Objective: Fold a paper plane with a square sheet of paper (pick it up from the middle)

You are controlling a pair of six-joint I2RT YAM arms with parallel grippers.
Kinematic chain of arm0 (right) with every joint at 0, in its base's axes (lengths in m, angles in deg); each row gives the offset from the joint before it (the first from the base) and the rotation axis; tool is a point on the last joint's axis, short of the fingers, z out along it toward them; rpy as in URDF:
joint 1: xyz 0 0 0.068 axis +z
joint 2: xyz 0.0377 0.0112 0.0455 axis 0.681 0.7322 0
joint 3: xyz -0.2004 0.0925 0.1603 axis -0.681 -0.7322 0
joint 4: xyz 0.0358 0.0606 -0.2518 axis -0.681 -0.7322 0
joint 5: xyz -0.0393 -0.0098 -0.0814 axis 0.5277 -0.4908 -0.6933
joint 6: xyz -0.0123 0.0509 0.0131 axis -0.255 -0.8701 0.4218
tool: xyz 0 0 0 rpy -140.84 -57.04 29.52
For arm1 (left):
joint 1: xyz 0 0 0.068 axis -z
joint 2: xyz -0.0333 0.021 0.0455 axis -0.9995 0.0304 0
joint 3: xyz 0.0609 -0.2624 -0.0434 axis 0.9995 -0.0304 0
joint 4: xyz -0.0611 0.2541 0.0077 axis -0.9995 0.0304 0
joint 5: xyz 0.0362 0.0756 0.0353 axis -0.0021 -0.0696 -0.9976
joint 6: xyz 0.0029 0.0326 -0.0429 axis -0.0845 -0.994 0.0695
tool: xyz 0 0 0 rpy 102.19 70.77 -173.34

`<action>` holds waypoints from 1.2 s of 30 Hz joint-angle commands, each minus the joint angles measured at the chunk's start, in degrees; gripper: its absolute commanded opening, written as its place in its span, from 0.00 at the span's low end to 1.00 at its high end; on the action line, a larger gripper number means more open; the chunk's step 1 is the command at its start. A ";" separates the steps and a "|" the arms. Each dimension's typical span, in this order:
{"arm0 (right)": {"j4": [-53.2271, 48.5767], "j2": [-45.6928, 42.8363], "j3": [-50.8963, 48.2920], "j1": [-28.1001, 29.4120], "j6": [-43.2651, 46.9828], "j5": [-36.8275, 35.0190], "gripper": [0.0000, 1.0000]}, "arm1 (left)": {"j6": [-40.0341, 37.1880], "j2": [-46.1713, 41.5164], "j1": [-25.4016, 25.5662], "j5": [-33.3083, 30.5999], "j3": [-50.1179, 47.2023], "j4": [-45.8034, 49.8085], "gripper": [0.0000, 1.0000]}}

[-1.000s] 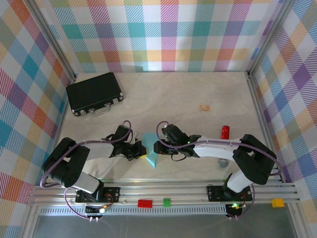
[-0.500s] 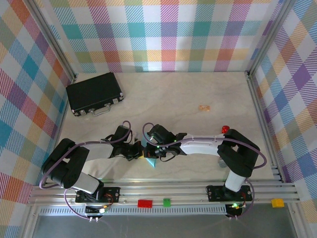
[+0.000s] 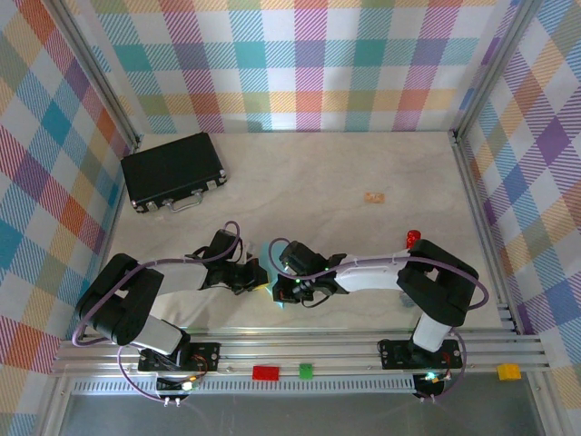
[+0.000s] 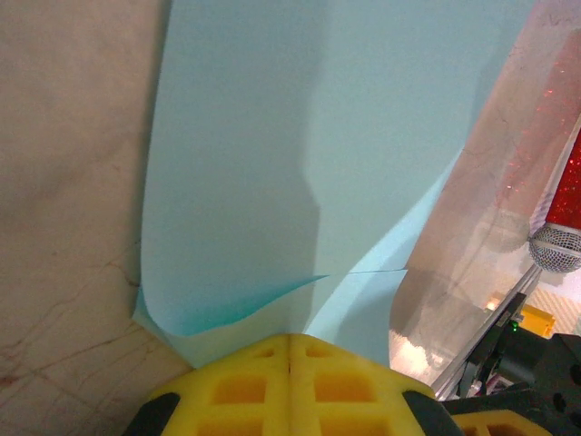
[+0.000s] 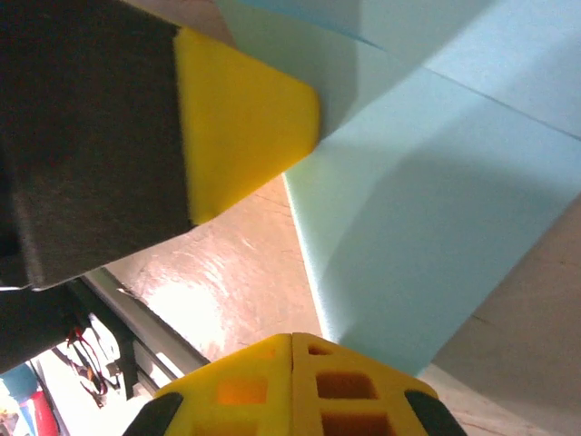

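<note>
At both jaws' closed tips, the turquoise paper (image 4: 245, 154) sits pinched.

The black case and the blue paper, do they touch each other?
Apart. The top external view shows a wide strip of bare table between the black case at far left and the blue paper.

Folded turquoise paper (image 5: 436, 182), right gripper (image 5: 290, 343) fingertips together at its near corner (another yellow pad (image 5: 241, 118) upper left).
</note>
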 commanded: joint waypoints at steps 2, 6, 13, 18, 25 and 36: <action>1.70 -0.42 2.13 0.18 -0.38 2.11 0.00 | 0.18 1.46 0.39 -3.73 -1.24 4.02 0.00; 1.16 1.45 3.89 0.19 0.23 1.28 0.00 | 0.22 1.80 0.37 -3.47 -1.27 3.80 0.00; 0.32 4.10 3.14 0.09 0.72 1.33 0.00 | 0.26 1.46 0.36 -3.74 -1.41 3.81 0.00; 4.61 1.11 -3.81 0.35 -1.76 3.41 0.00 | -0.36 1.79 0.33 -3.92 -0.96 4.40 0.00; 5.60 -3.45 -8.06 1.14 -3.08 4.97 0.00 | -0.34 1.98 0.33 -4.39 -1.00 4.16 0.00; 5.38 1.16 1.75 0.03 -3.90 2.33 0.02 | -0.44 1.71 0.33 -3.94 -1.03 4.34 0.00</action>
